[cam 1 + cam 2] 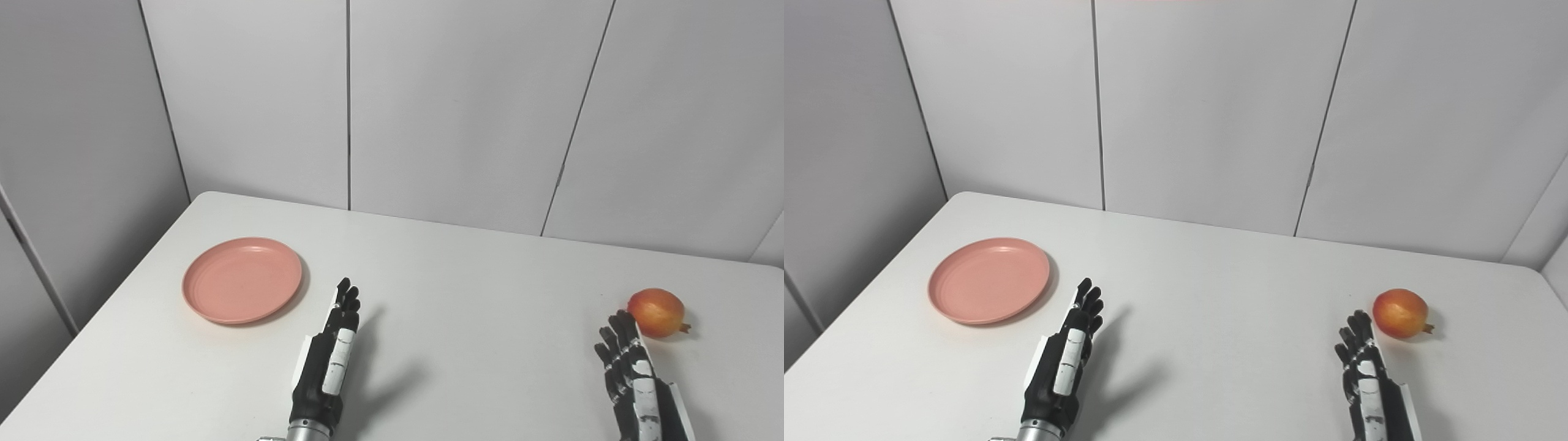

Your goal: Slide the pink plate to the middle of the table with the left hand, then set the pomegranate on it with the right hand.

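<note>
The pink plate [242, 280] lies flat on the white surface [465, 294], well to the left of its middle and not yet moved. My left hand [327, 361] hovers just to the right of the plate, apart from its rim, fingers [346, 300] straight and held close together, gripping nothing. The pomegranate [656, 312] sits far to the right of the plate. My right hand [634, 380] waits just in front of it, fingers stretched out and empty; I cannot tell whether the tips touch the fruit.

My left hand is on the plate's inner side, so a push from here would drive the plate away from the middle, toward the surface's left edge. I judge I must reach past the rim first. Pressing down on the shallow rim could tip the plate. A nudge from my right hand could set the round pomegranate rolling.
</note>
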You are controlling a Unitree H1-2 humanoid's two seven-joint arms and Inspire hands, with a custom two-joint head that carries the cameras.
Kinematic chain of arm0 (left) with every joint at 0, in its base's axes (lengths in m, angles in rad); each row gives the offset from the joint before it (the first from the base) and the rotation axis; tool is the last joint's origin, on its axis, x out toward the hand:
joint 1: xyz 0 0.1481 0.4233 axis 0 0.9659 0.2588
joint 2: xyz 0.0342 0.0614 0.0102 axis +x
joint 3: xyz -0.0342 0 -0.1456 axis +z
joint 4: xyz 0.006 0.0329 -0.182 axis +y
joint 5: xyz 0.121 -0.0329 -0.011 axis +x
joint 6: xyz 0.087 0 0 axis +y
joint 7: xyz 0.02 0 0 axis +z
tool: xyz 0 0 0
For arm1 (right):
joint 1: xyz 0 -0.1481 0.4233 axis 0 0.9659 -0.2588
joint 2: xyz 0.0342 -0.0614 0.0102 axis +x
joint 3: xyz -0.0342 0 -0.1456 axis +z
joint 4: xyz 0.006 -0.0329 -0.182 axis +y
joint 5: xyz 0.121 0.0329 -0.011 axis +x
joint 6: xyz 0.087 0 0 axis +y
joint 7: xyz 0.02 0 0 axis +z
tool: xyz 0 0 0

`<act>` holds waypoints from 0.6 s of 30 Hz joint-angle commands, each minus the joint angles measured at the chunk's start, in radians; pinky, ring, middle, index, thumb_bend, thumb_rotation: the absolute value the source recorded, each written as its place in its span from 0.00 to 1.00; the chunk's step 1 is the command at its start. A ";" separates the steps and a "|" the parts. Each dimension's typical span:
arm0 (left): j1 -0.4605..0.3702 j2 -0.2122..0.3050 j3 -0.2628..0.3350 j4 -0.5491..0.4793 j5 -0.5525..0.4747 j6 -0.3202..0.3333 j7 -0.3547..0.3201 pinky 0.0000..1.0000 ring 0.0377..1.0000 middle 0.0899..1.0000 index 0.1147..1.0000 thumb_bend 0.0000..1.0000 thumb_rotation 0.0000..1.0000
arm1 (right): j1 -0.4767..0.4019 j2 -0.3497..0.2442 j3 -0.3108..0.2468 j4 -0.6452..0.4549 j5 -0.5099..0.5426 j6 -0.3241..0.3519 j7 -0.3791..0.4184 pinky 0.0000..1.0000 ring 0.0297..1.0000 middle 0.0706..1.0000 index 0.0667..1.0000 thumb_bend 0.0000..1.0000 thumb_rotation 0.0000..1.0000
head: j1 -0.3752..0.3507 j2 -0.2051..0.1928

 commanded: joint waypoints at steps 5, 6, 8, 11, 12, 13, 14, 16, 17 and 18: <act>-0.012 -0.017 -0.003 -0.112 -0.056 0.084 0.000 0.95 0.91 0.93 0.96 0.86 0.89 | 0.063 -0.021 -0.018 0.078 0.023 -0.024 0.019 1.00 0.99 0.99 0.97 0.82 0.90 | 0.002 0.002; -0.030 -0.018 0.003 -0.126 -0.068 0.095 0.001 0.94 0.90 0.92 0.95 0.85 0.88 | 0.063 -0.021 -0.018 0.079 0.023 -0.025 0.019 1.00 0.99 0.99 0.97 0.82 0.90 | 0.002 0.002; -0.074 -0.012 0.016 -0.154 -0.084 0.121 0.004 0.89 0.87 0.87 0.91 0.85 0.87 | 0.062 -0.020 -0.018 0.086 0.023 -0.031 0.019 1.00 0.99 0.99 0.97 0.81 0.90 | -0.006 -0.001; -0.147 0.015 0.036 -0.192 -0.113 0.181 -0.007 0.88 0.85 0.86 0.87 0.87 0.90 | 0.060 -0.017 -0.018 0.095 0.023 -0.036 0.019 1.00 0.98 0.98 0.97 0.80 0.89 | -0.006 -0.006; -0.172 0.027 0.043 -0.202 -0.124 0.204 -0.011 0.88 0.85 0.85 0.86 0.89 0.92 | 0.058 -0.016 -0.017 0.098 0.023 -0.039 0.019 1.00 0.98 0.98 0.97 0.80 0.89 | -0.006 -0.007; -0.197 0.039 0.051 -0.209 -0.135 0.225 -0.015 0.88 0.85 0.85 0.86 0.90 0.93 | 0.056 -0.015 -0.016 0.103 0.021 -0.043 0.019 1.00 0.98 0.98 0.97 0.80 0.89 | -0.006 -0.010; -0.209 0.047 0.055 -0.212 -0.142 0.236 -0.016 0.88 0.85 0.86 0.85 0.91 0.94 | 0.055 -0.014 -0.016 0.106 0.020 -0.045 0.019 1.00 0.98 0.98 0.97 0.80 0.89 | -0.006 -0.010; -0.255 0.073 0.070 -0.215 -0.160 0.260 -0.021 0.88 0.85 0.86 0.85 0.92 0.95 | 0.053 -0.012 -0.015 0.113 0.020 -0.051 0.020 1.00 0.98 0.98 0.96 0.79 0.88 | -0.010 -0.013; -0.276 0.088 0.077 -0.217 -0.168 0.269 -0.023 0.88 0.85 0.86 0.85 0.93 0.95 | 0.053 -0.010 -0.015 0.115 0.022 -0.053 0.019 1.00 0.98 0.98 0.96 0.79 0.88 | -0.014 -0.015; -0.295 0.104 0.084 -0.217 -0.172 0.275 -0.025 0.88 0.85 0.86 0.85 0.93 0.95 | 0.053 -0.008 -0.014 0.115 0.023 -0.053 0.018 1.00 0.98 0.98 0.96 0.79 0.88 | -0.015 -0.016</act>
